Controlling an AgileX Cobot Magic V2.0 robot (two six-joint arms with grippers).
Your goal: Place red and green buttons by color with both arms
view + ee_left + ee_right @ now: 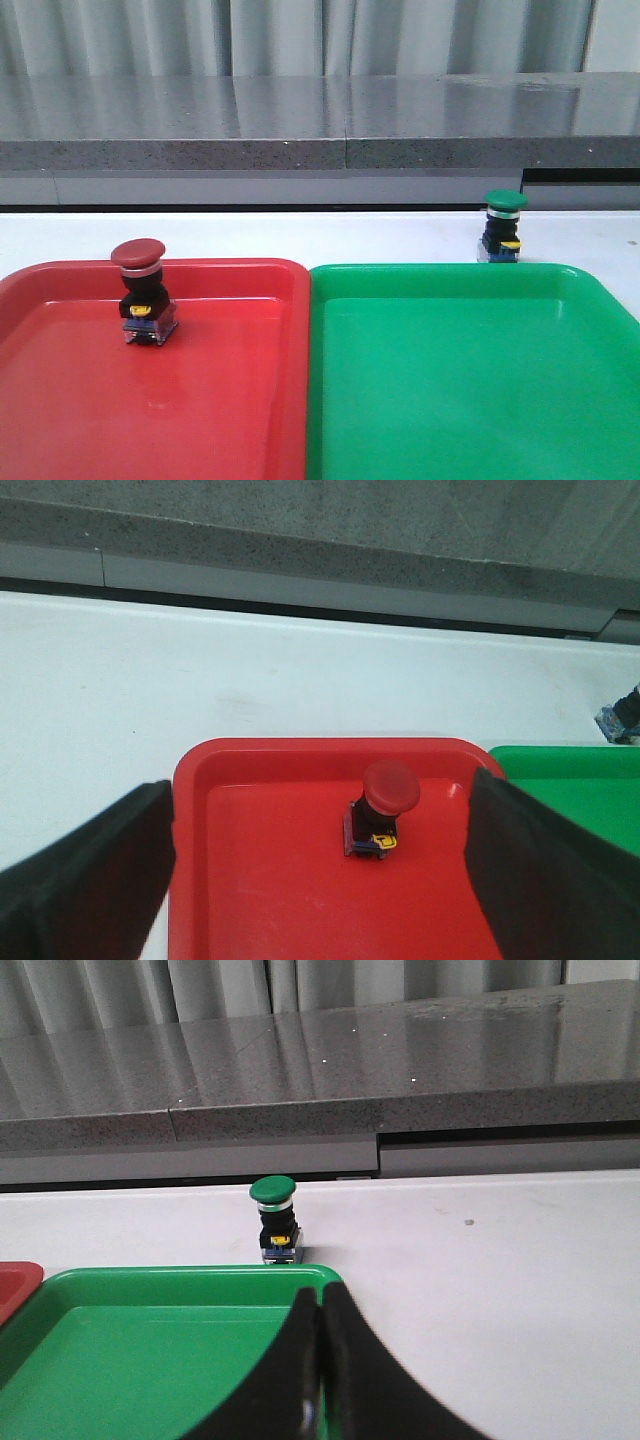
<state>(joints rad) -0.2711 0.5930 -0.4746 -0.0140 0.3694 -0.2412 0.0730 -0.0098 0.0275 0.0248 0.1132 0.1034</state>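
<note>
Green-capped push-button switch [503,226] stands upright on the white table [300,235], just behind the far rim of the green plastic tray [470,380], not in it. Right gripper [320,1380], jaws clenched w/ nothing between, sits over the tray's near side; button lies straight ahead, slightly toward the red tray. Right arm nearer.

Red-capped push-button switch [380,805] upright in the red plastic tray [260,880], ahead of the released left gripper [320,880]. Neither arm shows in front view.

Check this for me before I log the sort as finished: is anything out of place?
Yes. The green button stands on the white table just behind the green tray, not in it. The red button stands upright inside the red tray, as it should.
</note>
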